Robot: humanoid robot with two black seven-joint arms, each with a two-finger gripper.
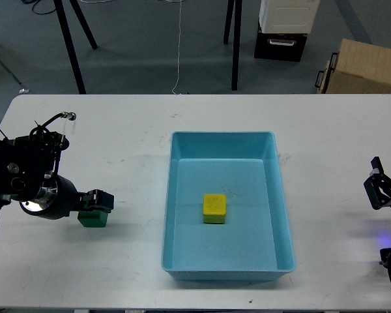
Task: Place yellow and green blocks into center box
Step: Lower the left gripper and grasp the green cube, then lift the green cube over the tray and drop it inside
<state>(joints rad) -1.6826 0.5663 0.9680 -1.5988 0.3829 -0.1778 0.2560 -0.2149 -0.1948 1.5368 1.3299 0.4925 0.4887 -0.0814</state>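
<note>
The yellow block [214, 208] lies inside the light blue box [221, 135] at the table's middle. The green block [92, 220] sits on the white table left of the box, its top partly hidden by my left gripper [96, 201]. That gripper is low, right over the block and pointing nearly straight down; it is dark and its fingers cannot be told apart. My right gripper [380, 190] is at the far right edge of the table, well away from both blocks, and its fingers cannot be told apart either.
The white table [130, 130] ends at the near and far edges. Beyond it stand black tripod legs [72, 45], a black and white case [283, 29] and a cardboard box [365, 65] on the floor.
</note>
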